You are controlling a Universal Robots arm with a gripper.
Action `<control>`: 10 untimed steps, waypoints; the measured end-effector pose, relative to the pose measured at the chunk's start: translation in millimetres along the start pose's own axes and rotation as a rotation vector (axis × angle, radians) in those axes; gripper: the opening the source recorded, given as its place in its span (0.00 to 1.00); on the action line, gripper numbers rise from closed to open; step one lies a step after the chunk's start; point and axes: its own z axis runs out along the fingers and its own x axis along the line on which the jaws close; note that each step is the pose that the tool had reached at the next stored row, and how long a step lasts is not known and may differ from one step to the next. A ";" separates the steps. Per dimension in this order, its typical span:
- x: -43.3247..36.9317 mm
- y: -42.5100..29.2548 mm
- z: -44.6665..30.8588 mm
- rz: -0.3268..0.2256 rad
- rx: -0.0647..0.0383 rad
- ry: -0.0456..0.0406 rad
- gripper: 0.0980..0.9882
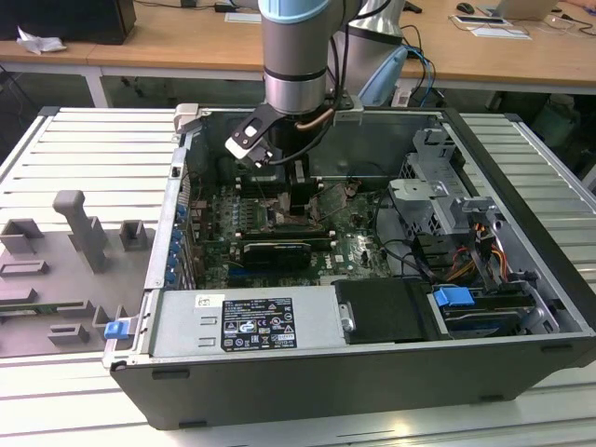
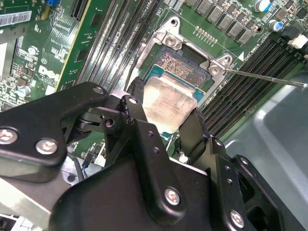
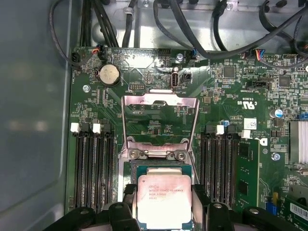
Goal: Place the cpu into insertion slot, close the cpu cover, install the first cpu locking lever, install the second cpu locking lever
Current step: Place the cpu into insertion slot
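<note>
My gripper (image 3: 164, 198) is shut on the cpu (image 3: 164, 204), a pale silvery square pinched at two opposite edges by the black fingers (image 3: 129, 193). The chip hangs just over the insertion slot (image 3: 161, 168), and the chip's own teal rim peeks out past its silver lid. In the second wrist view the cpu (image 2: 168, 101) sits between the fingers (image 2: 138, 108), partly over the insertion slot (image 2: 185, 65). The cpu cover (image 3: 160, 100) is swung open and lies back on the board beyond the slot. In the exterior view the gripper (image 1: 296, 182) reaches down inside the open computer case.
Long black memory slots (image 3: 91, 168) flank the socket on both sides. A thin metal lever rod (image 2: 264, 77) sticks out beside the socket. Black cables (image 3: 202, 29) run along the case wall. The grey power supply (image 1: 251, 321) and the drive cage (image 1: 438, 186) crowd the case.
</note>
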 end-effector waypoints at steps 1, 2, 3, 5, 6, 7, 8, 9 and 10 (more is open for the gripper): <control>0.0 0.0 0.4 0.000 0.000 0.0000 0.50; 0.0 0.0 0.6 0.000 0.000 0.0000 0.50; 0.0 -0.1 1.0 0.000 0.000 0.0000 0.50; 0.0 -0.1 1.9 0.000 0.000 0.0000 0.50; 0.0 -0.1 2.1 0.000 0.000 0.0000 0.50; 0.0 -0.2 2.7 0.000 0.000 0.0000 0.50; 0.0 -0.2 3.3 0.000 0.000 0.0000 0.50; 0.0 -0.2 4.0 0.000 0.000 0.0000 0.50; 0.0 -0.3 4.6 0.000 0.000 0.0000 0.50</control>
